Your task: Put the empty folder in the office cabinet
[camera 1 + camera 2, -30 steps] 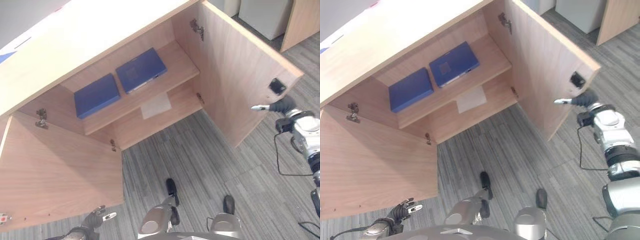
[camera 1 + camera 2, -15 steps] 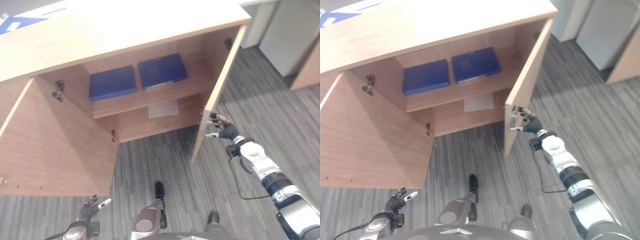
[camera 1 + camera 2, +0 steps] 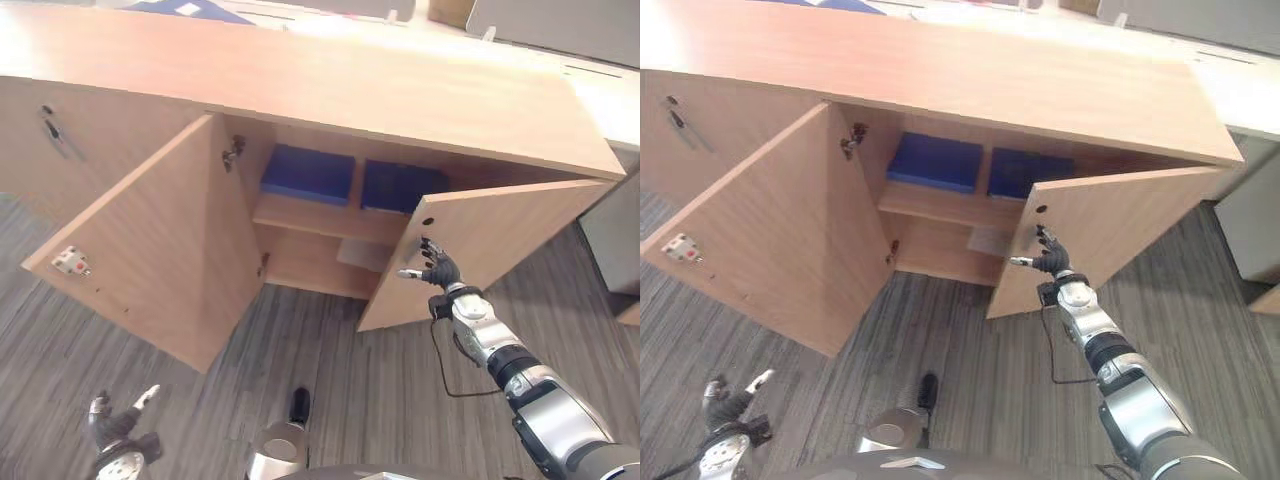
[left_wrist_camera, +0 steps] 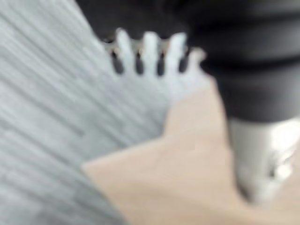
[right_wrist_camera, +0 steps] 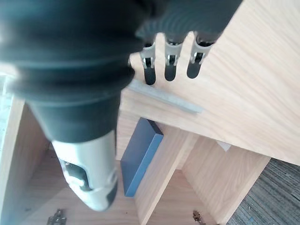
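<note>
Right door now swung most of the way shut.

Pushed by the right hand, fingers straight against the right door; two blue folders lying on the cabinet shelf, near its back. Left hand low, relaxed, holding nothing. Left door yet to close.

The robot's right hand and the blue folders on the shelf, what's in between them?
The right cabinet door, half-closed. In the eye views the right hand is at its outer face, and the two blue folders lie on the shelf behind it.
</note>
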Controlling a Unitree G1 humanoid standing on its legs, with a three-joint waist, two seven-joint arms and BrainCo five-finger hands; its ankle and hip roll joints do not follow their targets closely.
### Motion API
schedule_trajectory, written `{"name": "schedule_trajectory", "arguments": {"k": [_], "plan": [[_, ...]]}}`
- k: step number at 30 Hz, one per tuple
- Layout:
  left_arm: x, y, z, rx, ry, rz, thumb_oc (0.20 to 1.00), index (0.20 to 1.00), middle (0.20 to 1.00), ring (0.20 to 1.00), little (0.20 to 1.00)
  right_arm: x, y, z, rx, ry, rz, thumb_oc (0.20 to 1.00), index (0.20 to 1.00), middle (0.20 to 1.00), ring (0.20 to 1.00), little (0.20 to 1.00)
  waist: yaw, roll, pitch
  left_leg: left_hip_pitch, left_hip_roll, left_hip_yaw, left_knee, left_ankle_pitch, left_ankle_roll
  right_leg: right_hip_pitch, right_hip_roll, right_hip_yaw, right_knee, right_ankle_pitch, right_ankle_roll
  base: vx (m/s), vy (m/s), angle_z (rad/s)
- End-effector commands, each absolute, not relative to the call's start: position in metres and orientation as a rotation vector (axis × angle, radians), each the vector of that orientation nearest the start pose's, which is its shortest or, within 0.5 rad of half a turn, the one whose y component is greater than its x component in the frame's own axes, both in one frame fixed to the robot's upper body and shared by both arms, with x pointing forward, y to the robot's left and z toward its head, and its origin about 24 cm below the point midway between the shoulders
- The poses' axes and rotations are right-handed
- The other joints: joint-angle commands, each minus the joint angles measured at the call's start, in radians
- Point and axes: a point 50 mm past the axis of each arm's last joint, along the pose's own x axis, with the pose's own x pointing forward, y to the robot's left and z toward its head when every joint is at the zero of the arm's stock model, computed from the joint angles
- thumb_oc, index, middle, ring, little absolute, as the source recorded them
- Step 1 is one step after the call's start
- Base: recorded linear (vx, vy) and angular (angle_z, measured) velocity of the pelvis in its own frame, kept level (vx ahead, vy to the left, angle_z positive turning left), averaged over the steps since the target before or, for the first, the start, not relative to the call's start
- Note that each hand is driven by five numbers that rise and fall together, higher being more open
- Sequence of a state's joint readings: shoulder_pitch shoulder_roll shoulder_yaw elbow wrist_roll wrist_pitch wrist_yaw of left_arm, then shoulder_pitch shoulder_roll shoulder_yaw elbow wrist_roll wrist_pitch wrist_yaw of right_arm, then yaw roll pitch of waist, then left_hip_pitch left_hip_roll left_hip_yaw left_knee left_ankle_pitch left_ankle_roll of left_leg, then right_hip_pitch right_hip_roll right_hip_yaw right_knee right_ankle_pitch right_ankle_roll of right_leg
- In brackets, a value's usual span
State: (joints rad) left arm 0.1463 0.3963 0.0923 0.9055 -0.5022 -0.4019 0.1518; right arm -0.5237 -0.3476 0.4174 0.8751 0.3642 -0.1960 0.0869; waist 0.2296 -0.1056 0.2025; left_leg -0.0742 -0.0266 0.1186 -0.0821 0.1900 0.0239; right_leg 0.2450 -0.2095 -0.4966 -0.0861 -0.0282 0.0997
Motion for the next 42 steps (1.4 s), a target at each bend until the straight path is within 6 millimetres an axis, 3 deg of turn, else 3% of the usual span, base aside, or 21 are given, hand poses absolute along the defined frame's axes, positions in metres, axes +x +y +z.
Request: {"name": "schedule_trajectory", "arguments": {"k": [1, 2, 5, 8, 10, 12, 16, 20, 21, 23, 24, 25, 27, 29, 30, 37, 42], "plan": [[0.159, 0.331, -0.055, 0.151, 0.317, 0.68, 1.0, 1.0, 1.0, 1.0, 1.0, 0.329, -0.173, 0.021, -0.289, 0.15, 0.305, 1.0, 1.0, 1.0, 1.0, 1.0, 0.04, 0.098, 0.018, 0.151, 0.108, -0.024, -0.005, -0.212, -0.087, -0.06, 0.013, 0.003, 0.004, 0.035, 0.04, 0.09, 0.241, 0.33], [0.159, 0.331, -0.055, 0.151, 0.317, 0.68, 1.0, 1.0, 1.0, 1.0, 1.0, 0.329, -0.173, 0.021, -0.289, 0.15, 0.305, 1.0, 1.0, 1.0, 1.0, 1.0, 0.04, 0.098, 0.018, 0.151, 0.108, -0.024, -0.005, -0.212, -0.087, -0.06, 0.013, 0.003, 0.004, 0.035, 0.04, 0.04, 0.188, 0.22], [0.172, 0.357, -0.027, 0.197, 0.212, 0.756, 1.0, 1.0, 1.0, 1.0, 1.0, 0.307, -0.178, -0.004, -0.268, 0.231, 0.289, 1.0, 1.0, 1.0, 1.0, 1.0, 0.024, 0.084, 0.042, 0.143, 0.108, -0.018, -0.005, -0.218, -0.074, -0.081, 0.002, 0.013, 0.015, 0.049, 0.056, 0.0, 0.133, 0.12], [0.175, 0.361, -0.021, 0.21, 0.191, 0.769, 1.0, 1.0, 1.0, 1.0, 1.0, 0.302, -0.18, -0.009, -0.261, 0.246, 0.284, 1.0, 1.0, 1.0, 1.0, 1.0, 0.019, 0.081, 0.048, 0.14, 0.108, -0.015, -0.005, -0.219, -0.072, -0.088, 0.0, 0.016, 0.019, 0.051, 0.06, -0.03, 0.088, 0.01], [0.191, 0.392, 0.02, 0.253, 0.079, 0.848, 1.0, 1.0, 1.0, 1.0, 1.0, 0.276, -0.191, -0.028, -0.266, 0.297, 0.27, 1.0, 1.0, 1.0, 1.0, 1.0, -0.024, 0.056, 0.092, 0.11, 0.116, 0.017, -0.005, -0.223, -0.059, -0.145, -0.009, 0.051, 0.04, 0.063, 0.078, -0.19, 0.19, -0.24], [0.198, 0.408, 0.042, 0.261, 0.03, 0.89, 1.0, 1.0, 1.0, 1.0, 1.0, 0.27, -0.198, -0.03, -0.266, 0.309, 0.255, 1.0, 1.0, 1.0, 1.0, 1.0, -0.05, 0.04, 0.12, 0.088, 0.122, 0.035, -0.005, -0.224, -0.054, -0.182, -0.008, 0.073, 0.05, 0.067, 0.082, -0.21, 0.1, -0.09], [0.207, 0.423, 0.065, 0.273, -0.003, 0.897, 1.0, 1.0, 1.0, 1.0, 1.0, 0.257, -0.209, -0.039, -0.283, 0.351, 0.244, 1.0, 1.0, 1.0, 1.0, 1.0, -0.085, 0.015, 0.147, 0.067, 0.133, 0.062, -0.004, -0.229, -0.049, -0.223, -0.006, 0.104, 0.062, 0.073, 0.087, -0.13, 0.053, -0.19], [0.209, 0.425, 0.07, 0.28, -0.006, 0.885, 1.0, 1.0, 1.0, 1.0, 1.0, 0.254, -0.212, -0.041, -0.285, 0.361, 0.239, 1.0, 1.0, 1.0, 1.0, 1.0, -0.092, 0.009, 0.151, 0.063, 0.136, 0.067, -0.003, -0.231, -0.049, -0.229, -0.005, 0.111, 0.063, 0.075, 0.089, -0.05, 0.009, -0.05], [0.222, 0.421, 0.071, 0.281, 0.043, 0.741, 1.0, 1.0, 1.0, 1.0, 1.0, 0.244, -0.224, -0.048, -0.263, 0.383, 0.216, 1.0, 1.0, 1.0, 1.0, 1.0, -0.118, -0.011, 0.163, 0.062, 0.144, 0.089, -0.001, -0.239, -0.047, -0.243, 0.001, 0.132, 0.06, 0.085, 0.096, -0.13, 0.011, -0.08], [0.222, 0.421, 0.071, 0.281, 0.043, 0.741, 1.0, 1.0, 1.0, 1.0, 1.0, 0.244, -0.224, -0.048, -0.263, 0.383, 0.216, 1.0, 1.0, 1.0, 1.0, 1.0, -0.118, -0.011, 0.163, 0.062, 0.144, 0.089, -0.001, -0.239, -0.047, -0.243, 0.001, 0.132, 0.06, 0.085, 0.096, -0.06, 0.001, 0.02], [0.225, 0.417, 0.065, 0.268, 0.073, 0.683, 1.0, 1.0, 1.0, 1.0, 1.0, 0.243, -0.226, -0.048, -0.259, 0.386, 0.216, 1.0, 1.0, 1.0, 1.0, 1.0, -0.125, -0.013, 0.164, 0.063, 0.144, 0.093, 0.0, -0.242, -0.047, -0.244, 0.003, 0.137, 0.057, 0.086, 0.098, -0.07, 0.018, -0.11], [0.23, 0.401, 0.047, 0.233, 0.132, 0.564, 1.0, 1.0, 1.0, 1.0, 1.0, 0.239, -0.226, -0.05, -0.258, 0.385, 0.228, 1.0, 1.0, 1.0, 1.0, 1.0, -0.14, -0.014, 0.166, 0.067, 0.143, 0.104, 0.001, -0.244, -0.045, -0.248, 0.004, 0.15, 0.054, 0.09, 0.101, -0.07, 0.018, -0.11], [0.232, 0.391, 0.037, 0.223, 0.162, 0.508, 1.0, 1.0, 1.0, 1.0, 1.0, 0.236, -0.225, -0.051, -0.264, 0.383, 0.235, 1.0, 1.0, 1.0, 1.0, 1.0, -0.148, -0.014, 0.165, 0.07, 0.143, 0.109, 0.001, -0.245, -0.043, -0.25, 0.006, 0.156, 0.055, 0.091, 0.102, -0.05, 0.008, -0.08], [0.236, 0.358, 0.008, 0.18, 0.219, 0.396, 1.0, 1.0, 1.0, 1.0, 1.0, 0.232, -0.223, -0.052, -0.276, 0.373, 0.229, 1.0, 1.0, 1.0, 1.0, 1.0, -0.173, -0.013, 0.163, 0.081, 0.142, 0.121, 0.002, -0.246, -0.041, -0.254, 0.008, 0.173, 0.058, 0.091, 0.104, -0.04, -0.004, -0.11], [0.236, 0.358, 0.008, 0.18, 0.219, 0.396, 1.0, 1.0, 1.0, 1.0, 1.0, 0.232, -0.223, -0.052, -0.276, 0.373, 0.229, 1.0, 1.0, 1.0, 1.0, 1.0, -0.173, -0.013, 0.163, 0.081, 0.142, 0.121, 0.002, -0.246, -0.041, -0.254, 0.008, 0.173, 0.058, 0.091, 0.104, -0.02, -0.014, -0.13], [0.233, 0.287, -0.045, 0.085, 0.343, 0.226, 1.0, 1.0, 1.0, 1.0, 1.0, 0.224, -0.207, -0.054, -0.304, 0.361, 0.28, 1.0, 1.0, 1.0, 1.0, 1.0, -0.226, -0.008, 0.139, 0.115, 0.144, 0.161, 0.006, -0.252, -0.043, -0.244, 0.019, 0.204, 0.052, 0.088, 0.1, 0.01, -0.049, -0.25], [0.225, 0.268, -0.061, 0.054, 0.395, 0.192, 1.0, 1.0, 1.0, 1.0, 1.0, 0.216, -0.204, -0.061, -0.277, 0.392, 0.266, 1.0, 1.0, 1.0, 1.0, 1.0, -0.249, 0.0, 0.12, 0.133, 0.144, 0.181, 0.008, -0.253, -0.048, -0.233, 0.024, 0.216, 0.04, 0.089, 0.097, 0.05, -0.052, -0.48]]}}
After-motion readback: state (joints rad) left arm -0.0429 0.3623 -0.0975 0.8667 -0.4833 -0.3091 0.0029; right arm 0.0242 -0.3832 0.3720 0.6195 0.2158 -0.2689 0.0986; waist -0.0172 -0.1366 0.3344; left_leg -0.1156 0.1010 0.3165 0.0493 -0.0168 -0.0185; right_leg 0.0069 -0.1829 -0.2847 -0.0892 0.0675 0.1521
